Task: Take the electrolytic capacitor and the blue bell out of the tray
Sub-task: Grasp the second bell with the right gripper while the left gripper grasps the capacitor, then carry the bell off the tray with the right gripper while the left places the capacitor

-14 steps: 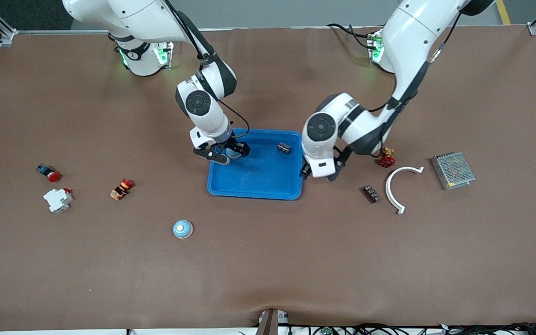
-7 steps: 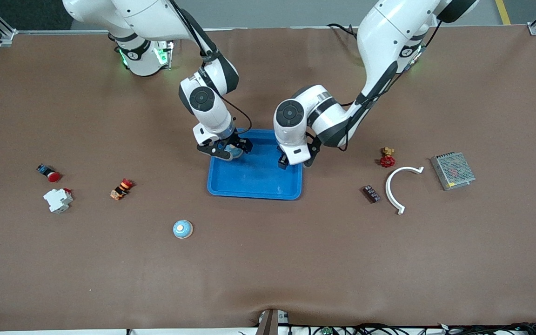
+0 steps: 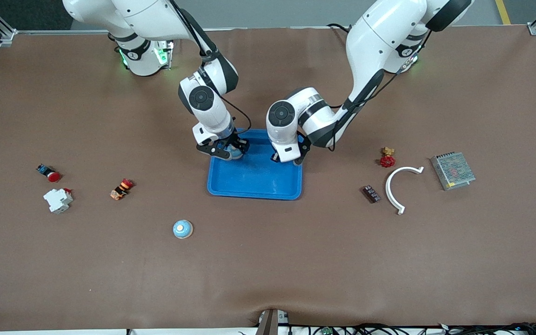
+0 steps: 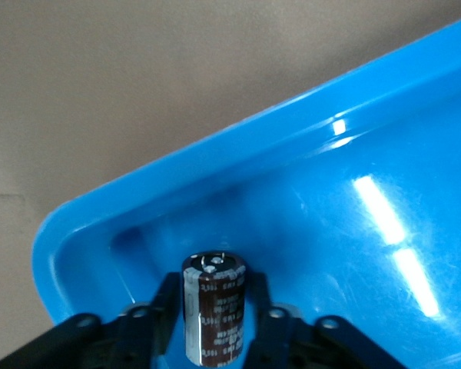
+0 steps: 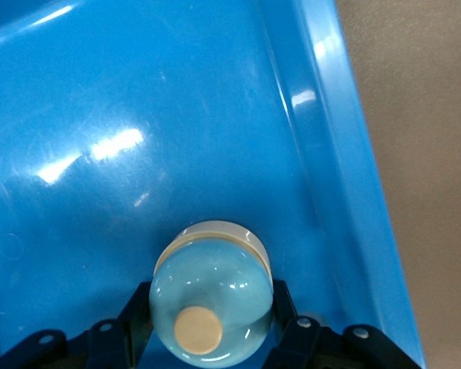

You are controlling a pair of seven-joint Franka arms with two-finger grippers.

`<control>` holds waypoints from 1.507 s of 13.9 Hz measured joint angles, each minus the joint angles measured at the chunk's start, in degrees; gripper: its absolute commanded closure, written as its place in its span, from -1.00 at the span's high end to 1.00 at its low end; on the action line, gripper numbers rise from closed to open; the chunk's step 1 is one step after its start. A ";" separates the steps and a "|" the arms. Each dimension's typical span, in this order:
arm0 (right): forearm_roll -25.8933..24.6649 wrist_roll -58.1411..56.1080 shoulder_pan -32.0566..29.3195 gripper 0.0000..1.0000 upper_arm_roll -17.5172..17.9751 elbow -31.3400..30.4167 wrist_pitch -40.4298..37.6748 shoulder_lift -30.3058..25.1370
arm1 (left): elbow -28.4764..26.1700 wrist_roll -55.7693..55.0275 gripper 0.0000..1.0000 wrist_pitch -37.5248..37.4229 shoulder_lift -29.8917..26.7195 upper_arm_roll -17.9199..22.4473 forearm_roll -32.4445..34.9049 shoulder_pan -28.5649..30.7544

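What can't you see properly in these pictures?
- Capacitor in the left gripper: its lower end is cut off by the left wrist view's edge; in the front view the arm hides it.
- Bell in the right gripper: whether it touches the blue tray cannot be told.
- Small dark part near the white curved piece: too small to identify.

Blue tray [image 3: 254,181] is seen; dark brown capacitor [image 4: 213,307] with white print; pale blue bell [image 5: 212,300], cream button and rim; brown table [image 3: 296,260].
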 measured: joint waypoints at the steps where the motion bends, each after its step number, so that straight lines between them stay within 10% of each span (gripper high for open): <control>1: 0.00 0.00 0.00 -1.00 -0.13 0.00 0.00 0.00 | 0.16 0.01 -1.00 -0.01 0.01 0.00 0.00 0.00; 8: -0.08 -4.12 -2.84 -1.00 -1.36 1.41 -8.68 -4.74 | 4.81 6.13 -1.00 -7.73 -3.31 0.84 0.12 2.58; 21: -0.17 -38.48 -25.77 -1.00 -1.90 0.34 -17.08 -9.93 | 4.92 48.77 -1.00 -22.13 -10.59 1.61 1.51 32.86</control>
